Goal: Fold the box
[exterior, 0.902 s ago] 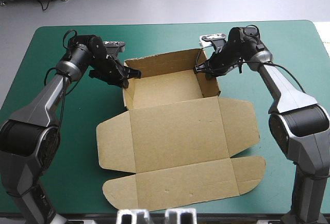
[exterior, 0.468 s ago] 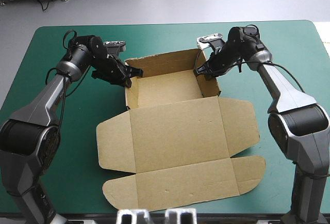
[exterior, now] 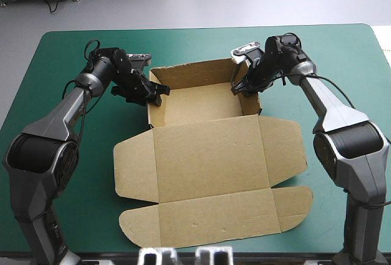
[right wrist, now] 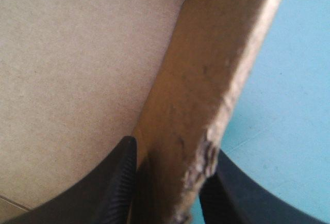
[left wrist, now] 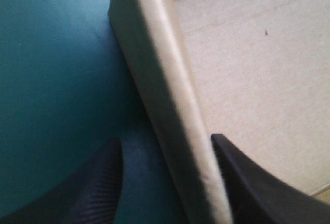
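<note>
- We see the left gripper [exterior: 154,90] at the left wall of the box [exterior: 211,155], near that wall's far end.
- In the left wrist view its fingers stand spread astride that wall. The inner finger [left wrist: 252,188] lies inside the tray against the board. The outer finger [left wrist: 87,188] sits outside over the teal-green cover [exterior: 67,63], and a strip of cover shows between it and the wall.
- The left wall stands upright between the two fingers and runs on ahead of the gripper.
- We find the box in the middle of the table. Its tray lies toward the far edge with the walls raised. The lid lies flat toward the near edge, with a flap spread out to each side and the rounded front flap nearest us.
- The right gripper [exterior: 239,87] is at the tray's right wall, close to the far right corner.
- In the right wrist view its fingers stand spread astride that wall. One finger [right wrist: 116,182] is inside the tray over the floor, the other [right wrist: 227,193] outside over the cover.
- The top edge of the right wall looks frayed just where it stands between the fingers.
</note>
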